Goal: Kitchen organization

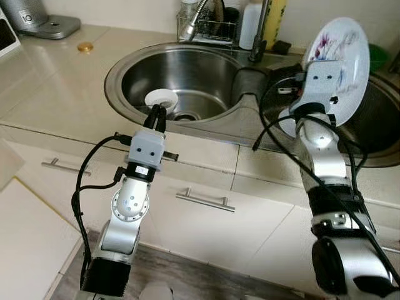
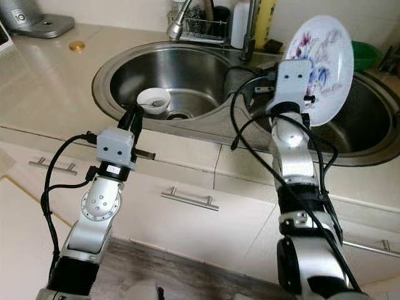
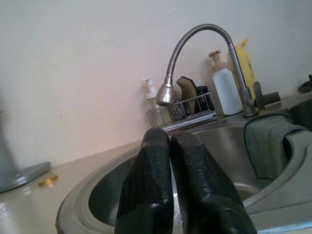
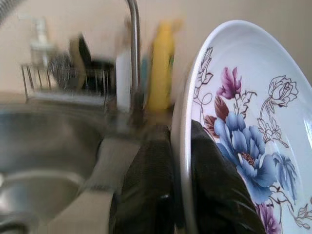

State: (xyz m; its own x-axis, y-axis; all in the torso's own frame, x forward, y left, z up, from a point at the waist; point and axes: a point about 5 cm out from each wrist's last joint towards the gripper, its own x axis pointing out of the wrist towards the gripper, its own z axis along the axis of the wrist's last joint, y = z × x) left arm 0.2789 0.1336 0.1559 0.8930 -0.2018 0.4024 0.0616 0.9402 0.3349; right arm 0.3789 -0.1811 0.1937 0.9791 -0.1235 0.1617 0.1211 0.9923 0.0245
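Stainless steel forms the double sink [image 1: 125,69], the landmark for all that follows: two round basins set in a pale countertop [image 1: 56,81], with a grey cloth [image 3: 265,141] draped over the divider between them. The right gripper [image 4: 180,195] holds a white plate with blue and purple flowers [image 1: 340,53] up on edge above the sink's right basin. The right wrist view makes the grasp plain: one black finger lies behind the rim and the other on the painted face, so the fingers are clamped on the plate's edge. From the head views the gripper's housing covers that contact.

The left gripper [image 1: 157,115] reaches over the sink's front rim toward the left basin, where a small white bowl [image 1: 161,98] sits near the drain. In the left wrist view its two fingers [image 3: 151,190] press together with nothing between them. Whether the tips touch the bowl cannot be told from the head views.

Behind the sink, the gooseneck faucet [image 3: 195,48] arches over the left basin. A wire rack [image 3: 187,114] with sponges stands at the back rim, with a white pump bottle [image 3: 226,87] and a yellow bottle [image 3: 246,66] beside the faucet's base. A small gold lid [image 1: 85,46] lies on the countertop left of the sink, and below the sink's front run cabinet drawers with bar handles [image 1: 205,200].
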